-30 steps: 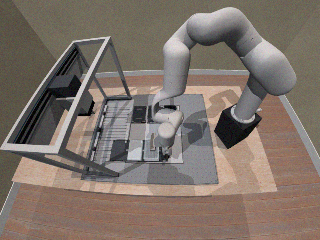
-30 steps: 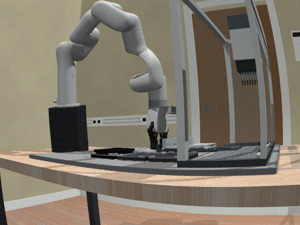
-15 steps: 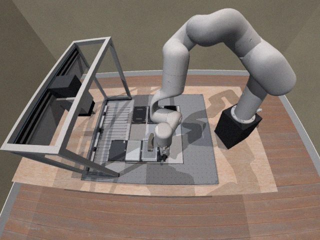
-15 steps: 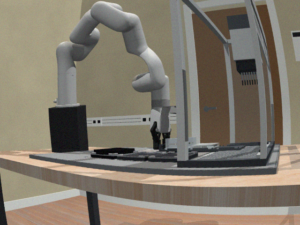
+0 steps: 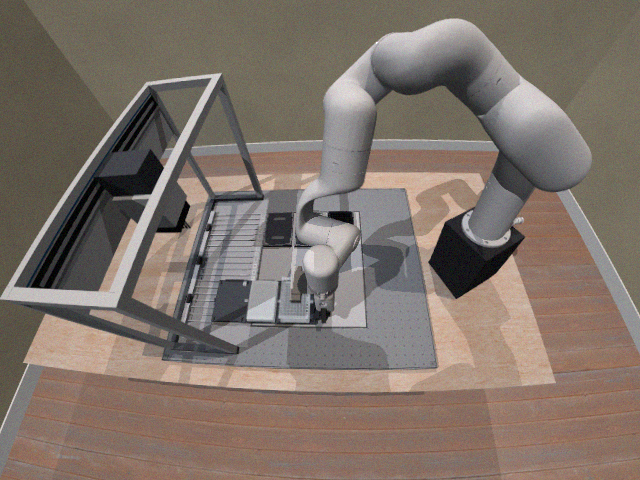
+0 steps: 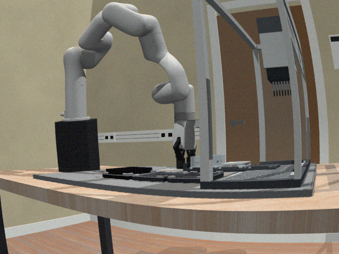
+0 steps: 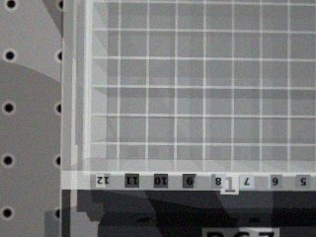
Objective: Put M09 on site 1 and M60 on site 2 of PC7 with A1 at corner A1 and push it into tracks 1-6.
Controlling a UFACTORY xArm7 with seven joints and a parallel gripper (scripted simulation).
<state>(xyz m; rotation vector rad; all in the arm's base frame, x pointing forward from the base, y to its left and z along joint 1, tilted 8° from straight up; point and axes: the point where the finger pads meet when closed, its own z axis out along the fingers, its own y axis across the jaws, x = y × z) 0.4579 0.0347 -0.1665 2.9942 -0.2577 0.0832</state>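
Carrier PC7 (image 5: 231, 300) lies lower centre of the top view, part-way onto the rails (image 5: 227, 242), two plates aboard. Gripper (image 6: 184, 163), jaws spread and empty, sits at its handle end. Push squarely along the tracks, keeping the carrier flat.
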